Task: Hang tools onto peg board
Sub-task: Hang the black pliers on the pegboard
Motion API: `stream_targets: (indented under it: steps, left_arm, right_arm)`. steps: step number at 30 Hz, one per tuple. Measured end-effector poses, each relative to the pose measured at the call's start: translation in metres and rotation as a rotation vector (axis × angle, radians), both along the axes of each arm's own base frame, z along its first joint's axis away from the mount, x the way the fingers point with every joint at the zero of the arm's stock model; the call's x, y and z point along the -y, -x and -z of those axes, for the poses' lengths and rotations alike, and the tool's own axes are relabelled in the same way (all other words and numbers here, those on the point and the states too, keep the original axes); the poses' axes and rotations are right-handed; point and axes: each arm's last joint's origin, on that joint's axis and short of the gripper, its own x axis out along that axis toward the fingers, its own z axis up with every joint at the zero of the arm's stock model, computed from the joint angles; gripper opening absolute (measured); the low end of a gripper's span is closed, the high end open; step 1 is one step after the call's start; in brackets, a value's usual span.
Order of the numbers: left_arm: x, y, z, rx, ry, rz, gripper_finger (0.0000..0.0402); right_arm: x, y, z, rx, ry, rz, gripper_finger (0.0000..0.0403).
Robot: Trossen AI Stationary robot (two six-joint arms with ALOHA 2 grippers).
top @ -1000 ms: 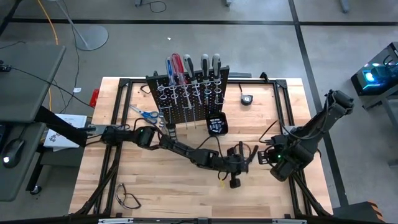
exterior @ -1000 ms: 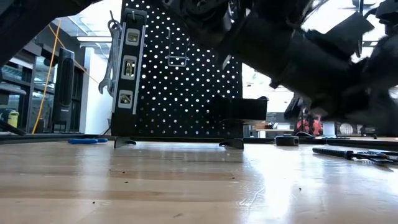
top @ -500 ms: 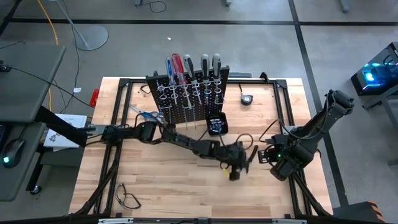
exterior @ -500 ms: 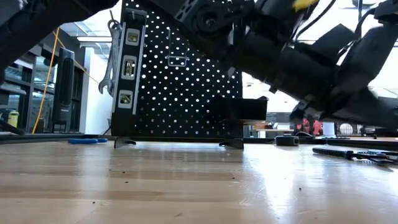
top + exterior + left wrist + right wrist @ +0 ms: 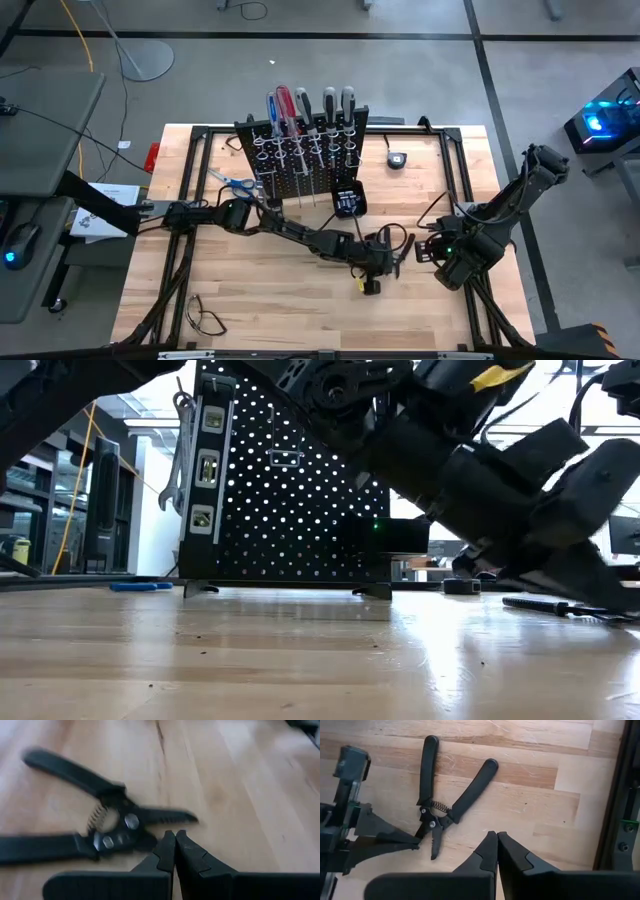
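Dark pliers [image 5: 445, 805] lie flat on the wooden table, handles spread, jaws [image 5: 167, 815] open. My left gripper [image 5: 175, 836] is shut and slants down beside the pliers' pivot; the right wrist view shows its tips [image 5: 416, 839] at the head's side. My right gripper [image 5: 496, 837] is shut and hangs above the table near the pliers, touching nothing. The black peg board [image 5: 305, 150] stands upright at the far middle with screwdrivers [image 5: 300, 105] in its top rings and a wrench [image 5: 180, 450] hanging on its side. Blue-handled scissors [image 5: 235, 182] lie to its left. My left gripper has its shut fingertips [image 5: 416, 839] right at the side of the pliers' head, by the pivot [image 5: 427, 826], coming in slanting from above and from the table's left. Whether they touch the head, I cannot tell. The pliers lie flat on the table.
A small black box [image 5: 348, 201] stands just in front of the peg board. Clear safety glasses [image 5: 205, 318] lie at the near left corner. A small dark round object [image 5: 397, 158] sits right of the board. Bare wood stretches along the near edge.
My left gripper has sunk a little toward the pliers, shifted slightly, and its wrist has turned; it stays shut. The pliers and my right arm have kept still.
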Motion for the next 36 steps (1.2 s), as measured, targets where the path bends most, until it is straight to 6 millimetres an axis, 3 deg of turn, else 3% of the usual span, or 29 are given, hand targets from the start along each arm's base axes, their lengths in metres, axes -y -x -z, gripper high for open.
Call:
stream_targets:
  steps: [4,12,22,30,36]
  left_arm:
    - [0.003,0.005,0.004,-0.077,-0.005,0.047,0.0]
    - [0.006,0.006,0.004,-0.071,-0.013,0.032,0.0]
    - [0.022,0.02,0.046,-0.11,0.042,0.002,0.0]
    - [0.037,0.025,0.053,-0.093,0.039,-0.015,0.0]
    - [0.038,0.025,0.053,-0.088,0.017,0.002,0.0]
  right_arm:
    - [0.0,0.0,0.0,0.002,-0.002,-0.001,0.0]
    - [0.0,0.0,0.0,0.001,-0.002,-0.002,0.0]
    - [-0.004,-0.005,0.002,0.038,-0.047,-0.038,0.0]
    - [0.004,-0.015,0.042,0.029,-0.189,0.038,0.0017]
    - [0.023,-0.02,0.078,0.07,-0.251,0.192,0.0107]
